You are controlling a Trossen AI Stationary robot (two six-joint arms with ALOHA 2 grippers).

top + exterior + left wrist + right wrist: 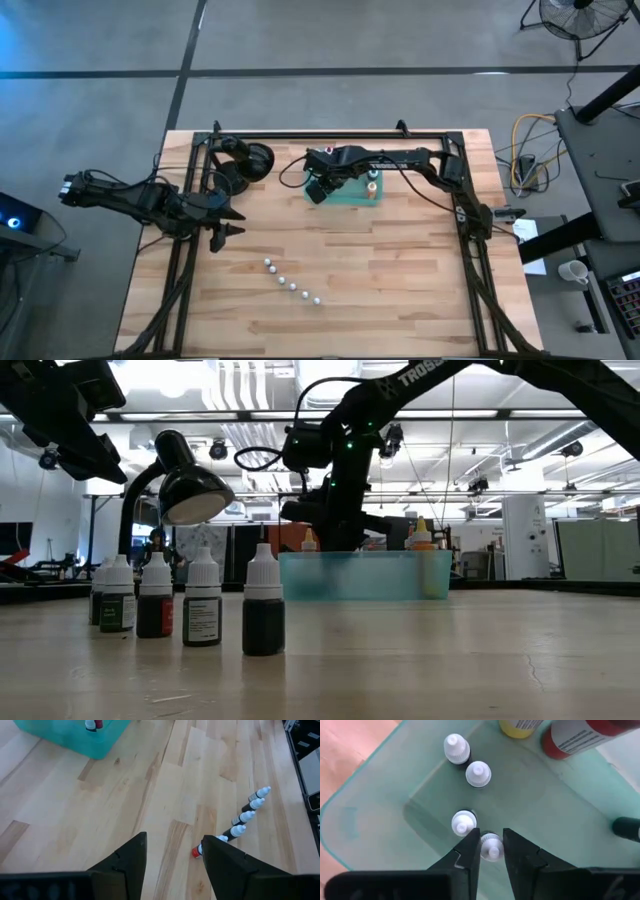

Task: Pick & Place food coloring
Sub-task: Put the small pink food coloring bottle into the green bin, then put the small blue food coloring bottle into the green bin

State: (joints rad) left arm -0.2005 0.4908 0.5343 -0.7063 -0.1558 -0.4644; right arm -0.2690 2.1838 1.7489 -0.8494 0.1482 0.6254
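Note:
A translucent green tray sits at the table's far middle. Small white-capped food coloring bottles stand on its floor, with a yellow bottle and a red bottle beside them. My right gripper points down into the tray, shut on one white-capped bottle. More food coloring bottles stand in a slanting row on the near table. My left gripper hangs open over the table's left side, apart from that row. My right gripper has the white cap of one small bottle between its two fingers, one finger on each side. The fingers come from above, pointing steeply down. The bottle is upright among the others in the tray; whether its base rests on the floor is hidden.
A black desk lamp stands at the far left beside the tray. A dark object lies inside the tray at its edge. A white-tipped bottle with a red base end ends the row nearest my left gripper. Bare wood lies between the row and the tray.

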